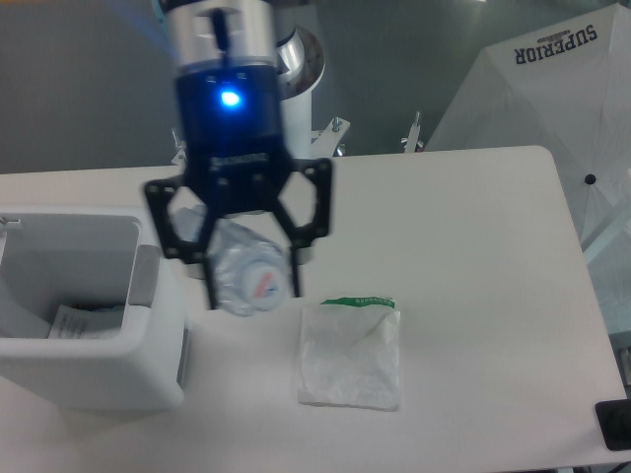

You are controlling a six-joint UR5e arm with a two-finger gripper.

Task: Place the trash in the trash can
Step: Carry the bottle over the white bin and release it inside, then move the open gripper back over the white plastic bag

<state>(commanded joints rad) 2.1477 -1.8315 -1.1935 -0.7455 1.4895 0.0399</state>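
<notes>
My gripper (250, 292) is shut on the crushed clear plastic bottle (245, 271), held in the air with its white cap end facing the camera. It hangs just right of the trash can (158, 325), a white bin with a grey side panel at the table's left. The flat white square sheet (350, 355) with a green strip on its far edge lies on the table to the right of and below the gripper.
Some white paper (79, 320) lies inside the bin. A white fabric cover (552, 79) printed "SUPERIOR" stands past the table's far right corner. A dark object (613, 424) sits at the lower right edge.
</notes>
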